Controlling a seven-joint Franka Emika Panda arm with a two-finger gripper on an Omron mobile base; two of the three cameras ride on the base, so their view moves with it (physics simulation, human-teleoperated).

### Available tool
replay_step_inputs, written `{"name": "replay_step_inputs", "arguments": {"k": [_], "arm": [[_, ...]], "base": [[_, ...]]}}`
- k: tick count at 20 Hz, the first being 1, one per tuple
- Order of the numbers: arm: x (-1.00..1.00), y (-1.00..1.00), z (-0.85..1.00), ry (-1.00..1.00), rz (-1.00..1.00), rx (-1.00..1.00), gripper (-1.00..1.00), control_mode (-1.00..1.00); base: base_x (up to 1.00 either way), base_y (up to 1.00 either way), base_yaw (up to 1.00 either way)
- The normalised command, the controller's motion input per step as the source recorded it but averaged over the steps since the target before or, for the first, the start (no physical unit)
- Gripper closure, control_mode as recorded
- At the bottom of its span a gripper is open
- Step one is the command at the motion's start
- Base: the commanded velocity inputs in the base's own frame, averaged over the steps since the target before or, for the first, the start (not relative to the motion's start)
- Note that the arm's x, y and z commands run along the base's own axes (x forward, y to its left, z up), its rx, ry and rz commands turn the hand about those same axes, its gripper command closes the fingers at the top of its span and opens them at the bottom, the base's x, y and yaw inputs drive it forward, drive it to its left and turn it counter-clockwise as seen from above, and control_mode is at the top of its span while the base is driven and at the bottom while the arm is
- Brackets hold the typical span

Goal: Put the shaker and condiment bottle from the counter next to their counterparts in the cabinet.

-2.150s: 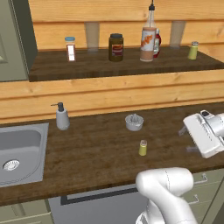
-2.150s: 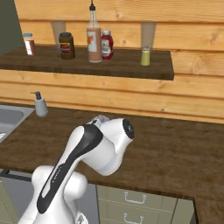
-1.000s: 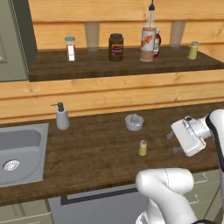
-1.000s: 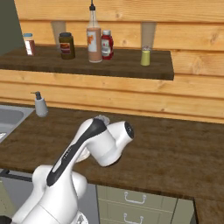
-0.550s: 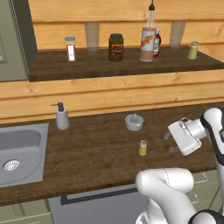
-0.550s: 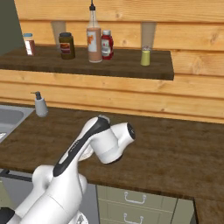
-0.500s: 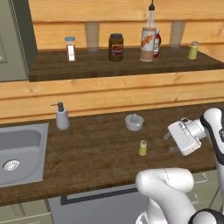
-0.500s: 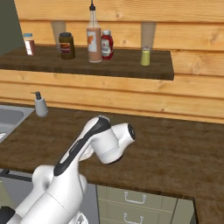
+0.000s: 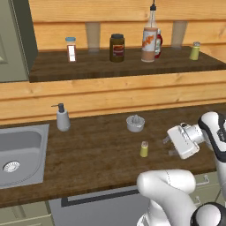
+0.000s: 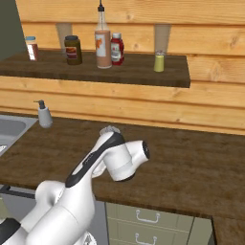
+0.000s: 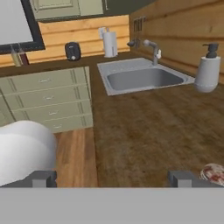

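**Gripper released beside the counter shaker**

In the left base view, the sink (image 9: 20,152) is being cut off at the left edge. The shaker (image 9: 144,149) is standing upright on the counter (image 9: 97,150) at lower centre, with the gripper (image 9: 170,146) hovering just to its right, jaws spread wide and holding nothing. On the cabinet (image 9: 123,66) shelf at the top, the condiment bottle (image 9: 150,39) is partly hiding the red bottle (image 9: 158,43); the second shaker (image 9: 194,51) is standing at the far right.

In the right base view, the arm is covering the counter shaker.

In the hand view, the soap dispenser (image 11: 207,70) is showing at upper right.
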Motion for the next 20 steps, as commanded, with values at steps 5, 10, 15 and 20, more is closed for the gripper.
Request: {"name": "replay_step_inputs", "arguments": {"k": [5, 10, 15, 20], "arm": [[0.14, 0.0, -0.16, 0.0, -0.03, 0.0, -1.0, -1.0], [0.11, 0.0, -0.14, 0.0, -0.04, 0.0, -1.0, -1.0], [0.17, 0.03, -0.13, 0.0, -0.04, 0.0, -1.0, -1.0], [0.13, 0.06, -0.11, 0.0, -0.03, 0.0, -1.0, -1.0]], "base": [[0.0, 0.0, 0.0], [0.0, 0.0, 0.0], [0.0, 0.0, 0.0], [0.0, 0.0, 0.0]]}}
